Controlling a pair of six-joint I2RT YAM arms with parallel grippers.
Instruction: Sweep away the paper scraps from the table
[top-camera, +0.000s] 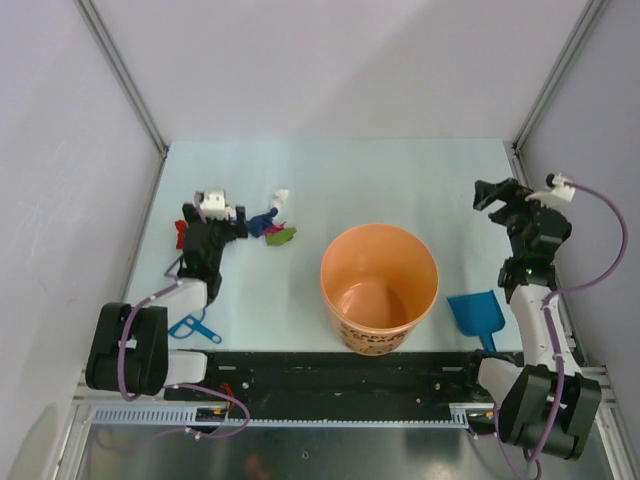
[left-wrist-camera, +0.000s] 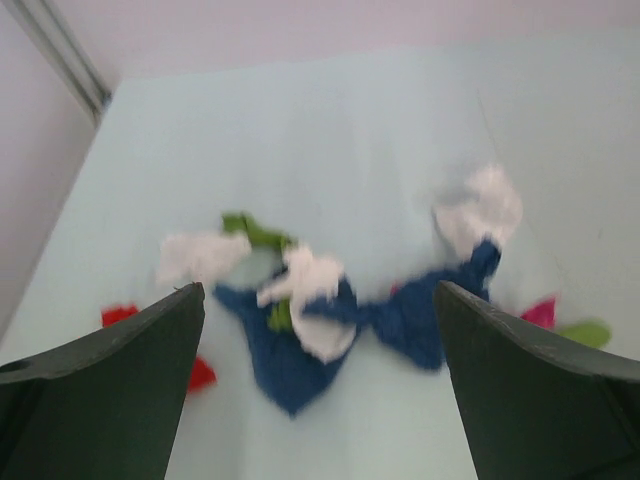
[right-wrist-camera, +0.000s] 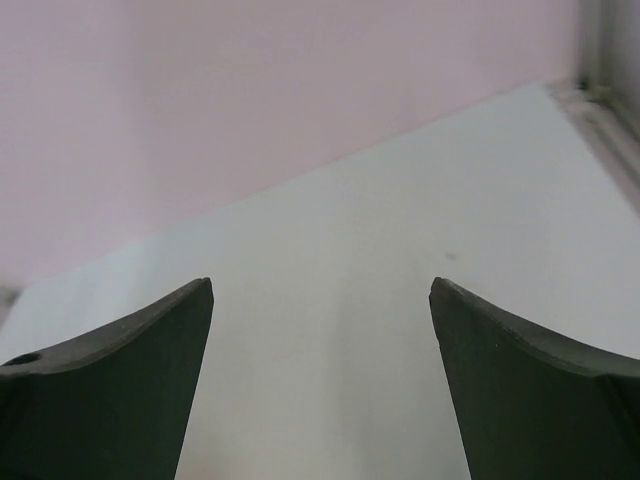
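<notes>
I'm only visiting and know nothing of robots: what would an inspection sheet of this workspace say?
Surface: table, pale green, flat.
Job's things: paper scraps, red, white, blue, green, pink, bunched on the left side.
Clutter: orange bucket upright, no scraps seen inside; blue dustpan to its right; blue handle by left arm.
Grippers: left gripper open, scraps ahead of it; right gripper open, empty.
Cables: purple cables looped along both arms.
Surroundings: grey walls, metal rails.
</notes>
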